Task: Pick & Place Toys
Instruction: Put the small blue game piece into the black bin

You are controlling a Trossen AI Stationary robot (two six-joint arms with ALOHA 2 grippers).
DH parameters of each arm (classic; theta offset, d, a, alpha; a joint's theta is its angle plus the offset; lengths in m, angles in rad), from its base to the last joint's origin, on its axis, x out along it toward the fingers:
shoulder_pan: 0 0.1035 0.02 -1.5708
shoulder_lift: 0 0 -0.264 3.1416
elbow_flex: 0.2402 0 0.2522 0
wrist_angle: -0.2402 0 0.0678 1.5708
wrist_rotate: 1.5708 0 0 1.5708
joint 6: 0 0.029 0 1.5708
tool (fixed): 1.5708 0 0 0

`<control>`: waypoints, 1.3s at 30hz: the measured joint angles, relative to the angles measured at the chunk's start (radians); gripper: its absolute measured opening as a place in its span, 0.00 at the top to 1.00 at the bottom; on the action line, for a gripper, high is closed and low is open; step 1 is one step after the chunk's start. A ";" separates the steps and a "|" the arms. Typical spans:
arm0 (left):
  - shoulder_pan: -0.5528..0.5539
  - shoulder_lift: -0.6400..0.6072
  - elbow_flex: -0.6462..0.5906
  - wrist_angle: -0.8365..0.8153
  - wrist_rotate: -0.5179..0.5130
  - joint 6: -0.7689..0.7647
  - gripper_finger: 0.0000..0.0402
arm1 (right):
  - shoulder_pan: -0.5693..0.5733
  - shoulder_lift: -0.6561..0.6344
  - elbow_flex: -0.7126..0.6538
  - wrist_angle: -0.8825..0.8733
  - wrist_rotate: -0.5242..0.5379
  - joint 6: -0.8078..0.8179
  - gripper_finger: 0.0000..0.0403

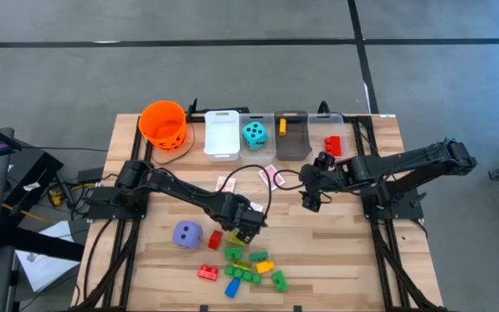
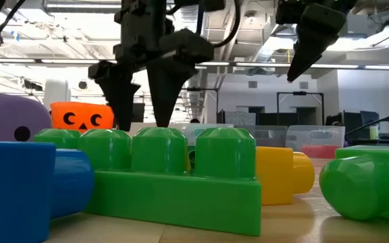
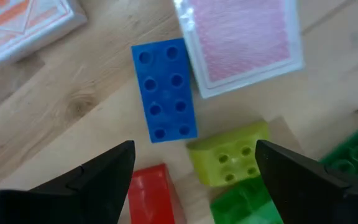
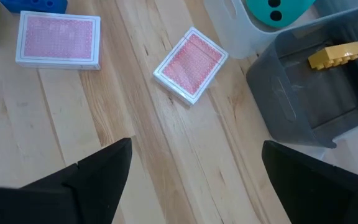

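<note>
My left gripper (image 1: 245, 221) is open and hovers over the brick pile. In its wrist view (image 3: 194, 171) a blue brick (image 3: 165, 90), a yellow-green brick (image 3: 229, 154) and a red brick (image 3: 157, 193) lie flat on the table between and ahead of its fingers. A pink-backed card deck (image 3: 241, 40) lies beside the blue brick. My right gripper (image 1: 310, 196) is open and empty over bare wood, near two card decks (image 4: 58, 38) (image 4: 190, 64). A purple die (image 1: 187, 234) rests left of the pile. A teal die (image 1: 254, 134) sits in a bin.
An orange bucket (image 1: 163, 124) stands far left. Beside it a row of bins: white (image 1: 222, 134), a dark one holding a yellow brick (image 4: 334, 55), and a clear one holding a red brick (image 1: 333, 146). More green, yellow, red and blue bricks (image 1: 249, 269) lie near the front edge.
</note>
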 joint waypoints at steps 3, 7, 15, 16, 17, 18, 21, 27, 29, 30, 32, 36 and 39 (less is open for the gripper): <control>0.000 0.000 -0.025 0.064 0.001 -0.014 0.19 | 0.000 0.000 0.000 0.000 0.000 0.000 0.12; 0.000 0.000 -0.049 0.072 -0.001 -0.015 0.19 | 0.000 0.000 0.000 0.001 0.000 0.000 0.12; 0.000 0.000 -0.105 0.104 -0.005 -0.015 0.18 | 0.000 0.000 0.000 0.001 -0.001 0.019 0.12; 0.000 0.000 -0.109 0.104 -0.005 -0.015 0.18 | 0.000 0.000 0.000 0.001 -0.001 0.019 0.12; 0.001 0.000 -0.109 0.104 -0.005 -0.015 0.18 | 0.000 0.000 0.000 0.001 -0.001 0.019 0.12; 0.003 0.000 -0.109 0.106 -0.005 -0.015 0.18 | 0.000 0.000 0.000 0.002 -0.001 0.019 0.12; 0.004 0.000 -0.109 0.111 -0.009 -0.015 0.18 | 0.000 0.000 0.000 0.002 -0.002 0.019 0.12; 0.008 0.000 -0.109 0.135 -0.035 -0.015 0.23 | 0.001 0.000 0.000 0.010 -0.002 0.019 0.12; 0.015 0.000 -0.109 0.139 -0.036 -0.015 0.25 | 0.001 0.000 0.000 0.014 -0.002 0.019 0.12; 0.017 0.000 -0.109 0.140 -0.036 -0.016 0.26 | 0.001 0.000 0.000 0.016 -0.002 0.019 0.12; 0.022 0.000 -0.109 0.140 -0.036 -0.016 0.29 | 0.001 0.000 0.000 0.016 -0.001 0.019 0.12; 0.036 0.000 -0.109 0.140 -0.038 -0.015 0.35 | 0.001 0.000 0.000 0.015 -0.001 0.024 0.12; 0.046 0.000 -0.109 0.141 -0.040 -0.016 0.40 | 0.001 0.000 0.000 0.015 -0.001 0.027 0.12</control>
